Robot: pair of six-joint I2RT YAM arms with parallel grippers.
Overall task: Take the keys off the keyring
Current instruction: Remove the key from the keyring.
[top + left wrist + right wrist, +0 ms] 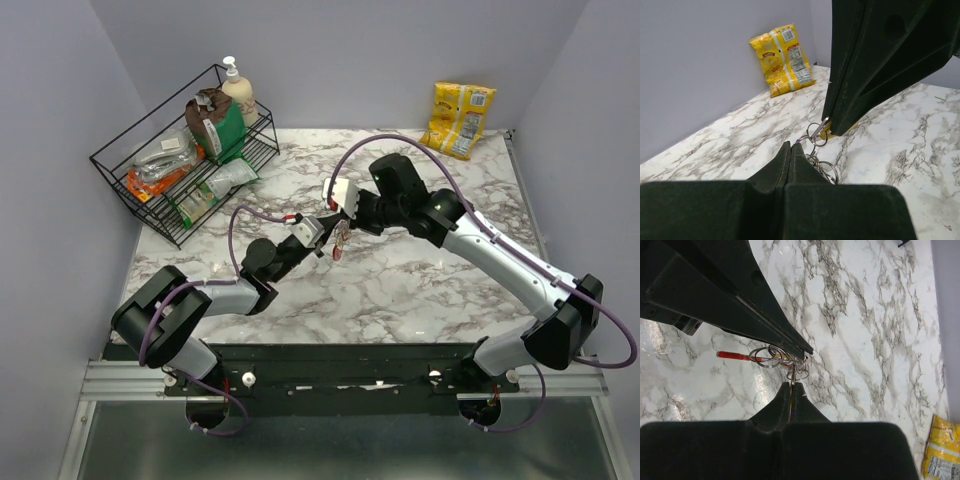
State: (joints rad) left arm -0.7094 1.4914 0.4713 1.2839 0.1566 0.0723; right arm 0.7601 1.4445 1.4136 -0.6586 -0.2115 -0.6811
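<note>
Left gripper (790,151): jaws closed flat on the thin, overlapping round wire loops of the keyring (767,356). Right gripper (791,389): pinched on a slim silvery blade among the keys (819,130). The cluster hangs between both, mid-scene over the glossy grey-veined marble surface (400,290).

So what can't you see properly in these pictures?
- Top view: the keys are too tiny to count.
- Left wrist view: the right claw hides most of a yellow bit; the left claw covers the lower rings of the keyring.
- Right wrist view: the left claw covers where the rings join; the yellow bag is cut off by the edge.
</note>
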